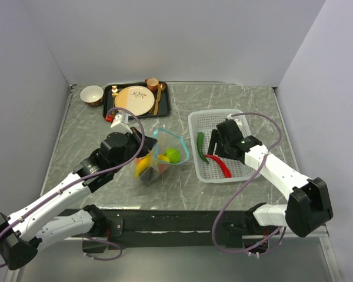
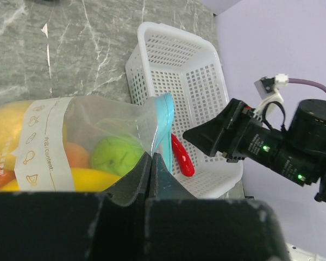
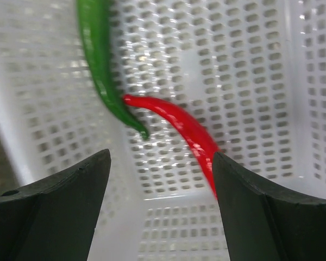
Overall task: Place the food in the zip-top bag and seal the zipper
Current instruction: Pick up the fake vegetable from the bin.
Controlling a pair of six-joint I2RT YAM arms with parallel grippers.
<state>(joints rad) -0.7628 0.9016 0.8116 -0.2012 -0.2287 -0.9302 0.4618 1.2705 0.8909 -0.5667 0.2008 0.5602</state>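
The clear zip-top bag (image 1: 162, 154) stands open on the table, its teal zipper strip (image 1: 175, 137) spread wide. Inside are a yellow banana (image 2: 92, 179), an orange tomato (image 2: 73, 155) and a lime-green ball (image 2: 117, 155). My left gripper (image 2: 151, 159) is shut on the bag's teal mouth edge (image 2: 164, 128). In the white basket (image 1: 201, 122) lie a green pepper (image 3: 100, 65) and a red chilli (image 3: 187, 130). My right gripper (image 3: 160, 179) is open and empty, moving well above the basket floor with the chilli's end beside its right finger. The potato is not visible; the dark fruit is at the bottom of the bag.
A black tray (image 1: 113, 108) at the back left holds the beige-and-orange plate (image 1: 133, 98), a small cup (image 1: 152, 83) and cutlery. A bowl (image 1: 92, 94) stands left of it. The right arm (image 2: 271, 144) reaches over the basket's right side.
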